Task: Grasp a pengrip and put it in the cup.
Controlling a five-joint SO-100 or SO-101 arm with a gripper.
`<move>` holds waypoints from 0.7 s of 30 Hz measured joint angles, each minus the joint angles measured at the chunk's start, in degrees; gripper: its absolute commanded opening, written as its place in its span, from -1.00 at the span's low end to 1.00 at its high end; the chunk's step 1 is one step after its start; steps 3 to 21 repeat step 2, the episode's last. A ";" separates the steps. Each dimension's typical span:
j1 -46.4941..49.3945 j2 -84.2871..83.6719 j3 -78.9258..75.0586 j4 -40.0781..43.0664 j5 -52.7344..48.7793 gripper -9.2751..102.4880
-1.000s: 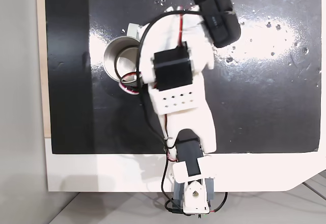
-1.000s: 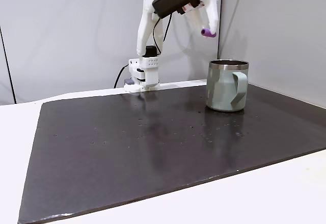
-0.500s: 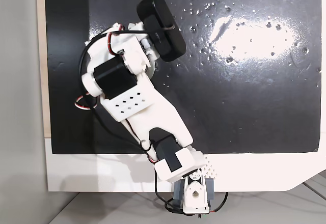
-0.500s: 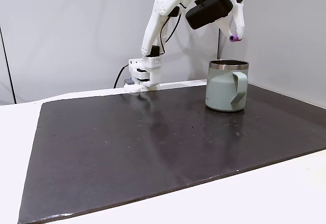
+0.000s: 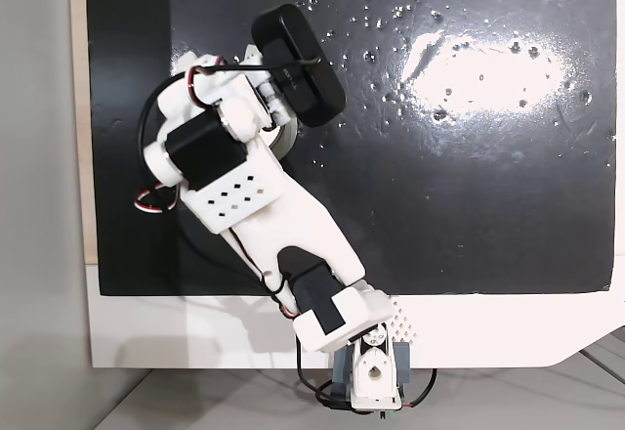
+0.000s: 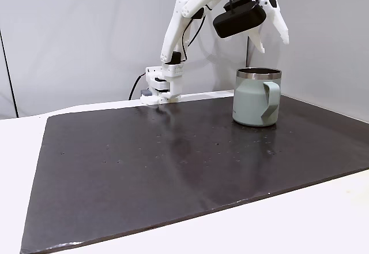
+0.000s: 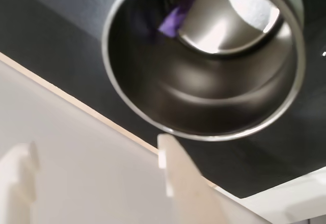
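The pale grey-green cup [image 6: 256,99] stands upright at the far right of the black mat, its handle facing the camera. My gripper [image 6: 274,46] hangs open just above the cup's mouth, with nothing between its fingers. In the wrist view I look straight down into the cup [image 7: 153,127], and the purple pengrip [image 7: 173,19] shows blurred inside it, against the shiny inner wall. The two white fingertips [image 7: 175,183] stand apart at the bottom of that view. In the top-down fixed view the arm covers the cup, and only a sliver of rim [image 5: 287,139] peeks out.
The black mat [image 6: 173,167] lies on a white table [image 6: 323,225]. The arm's base [image 6: 161,86] sits at the mat's far edge in front of a grey wall. A black camera [image 5: 298,68] rides on the wrist. Open mat stretches left of the cup.
The arm swung over the cup while holding the pengrip. Since then the fingers have opened, and the pengrip has left them and now shows inside the cup.
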 measured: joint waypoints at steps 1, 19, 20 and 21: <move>-0.09 0.00 0.44 0.00 -0.09 -0.40; -0.09 0.00 0.70 0.00 -0.09 -0.40; -0.09 0.00 0.70 0.00 -0.09 -0.40; -0.09 0.00 0.70 0.00 -0.09 -0.40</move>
